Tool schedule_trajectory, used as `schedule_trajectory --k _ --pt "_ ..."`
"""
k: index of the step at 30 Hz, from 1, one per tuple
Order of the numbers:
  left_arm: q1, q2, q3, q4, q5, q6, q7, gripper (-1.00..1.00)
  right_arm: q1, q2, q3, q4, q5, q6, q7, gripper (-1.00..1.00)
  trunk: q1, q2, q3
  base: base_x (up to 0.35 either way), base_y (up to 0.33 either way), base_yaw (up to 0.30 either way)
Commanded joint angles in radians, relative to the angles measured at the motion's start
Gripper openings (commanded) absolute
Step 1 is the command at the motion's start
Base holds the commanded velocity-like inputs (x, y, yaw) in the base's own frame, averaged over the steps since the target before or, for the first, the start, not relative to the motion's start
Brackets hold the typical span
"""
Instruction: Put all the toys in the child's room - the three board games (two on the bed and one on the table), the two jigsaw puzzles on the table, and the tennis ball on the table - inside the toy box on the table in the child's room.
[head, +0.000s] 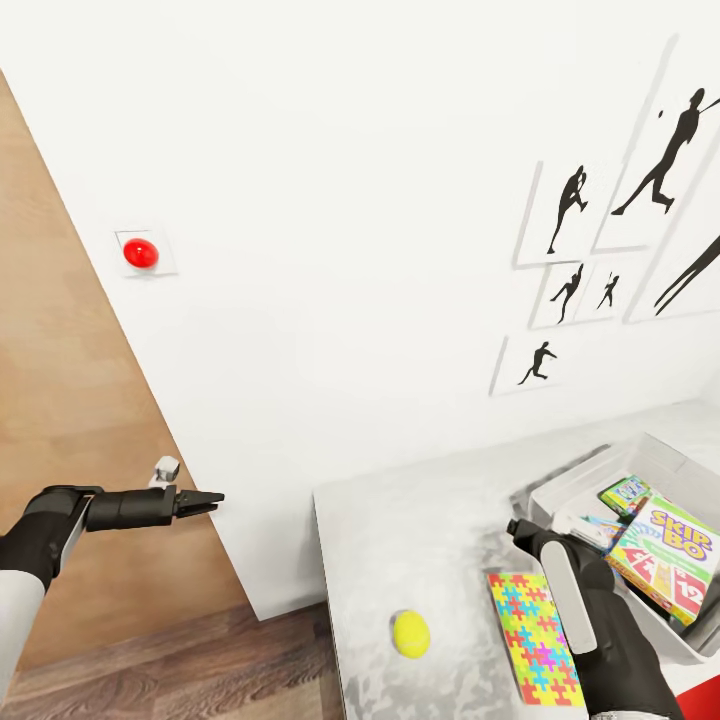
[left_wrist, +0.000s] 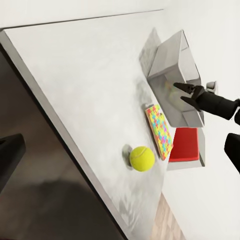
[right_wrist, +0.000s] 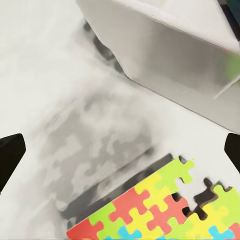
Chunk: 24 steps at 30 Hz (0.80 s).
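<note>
Right hand (left_wrist: 181, 93) open above table (head: 430, 530), jigsaw puzzle (head: 535, 636) just beside it

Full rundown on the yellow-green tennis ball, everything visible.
The small fuzzy yellow-green tennis ball is round, with a pale curved seam seen in the left wrist view. It rests on the pale grey mottled tabletop near the front edge, casting a soft shadow. It lies apart from the multicoloured jigsaw puzzle square beside it. Nothing grips or touches it except the table.
</note>
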Motion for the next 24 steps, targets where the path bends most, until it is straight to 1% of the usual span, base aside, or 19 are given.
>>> schedule_trajectory --k 1,3,8,13,24 --pt "-0.001 -0.001 0.004 -0.001 -0.011 0.011 -0.008 1.0 -0.013 0.0 0.0 0.027 -0.009 -0.013 -0.009 1.0 0.001 -0.002 -0.002 0.0 0.0 0.0" --pt "-0.001 -0.001 0.004 -0.001 -0.011 0.011 -0.008 1.0 -0.031 -0.001 0.0 0.071 -0.005 -0.028 -0.009 1.0 0.001 -0.002 -0.002 0.0 0.0 0.0" --pt "-0.001 0.0 0.005 -0.001 -0.011 0.011 -0.008 1.0 -0.065 -0.004 0.001 0.146 -0.001 -0.058 -0.009 1.0 0.001 -0.002 -0.002 0.0 0.0 0.0" --pt "-0.001 0.003 0.005 -0.001 -0.011 0.011 -0.008 1.0 -0.078 -0.006 0.002 0.168 0.001 -0.082 -0.01 1.0 0.001 -0.002 -0.002 0.0 0.0 0.0" --pt "-0.001 0.002 0.005 -0.001 -0.011 0.011 -0.008 1.0 -0.081 -0.009 0.002 0.177 0.002 -0.084 -0.02 1.0 0.001 -0.002 -0.002 0.0 0.0 0.0"
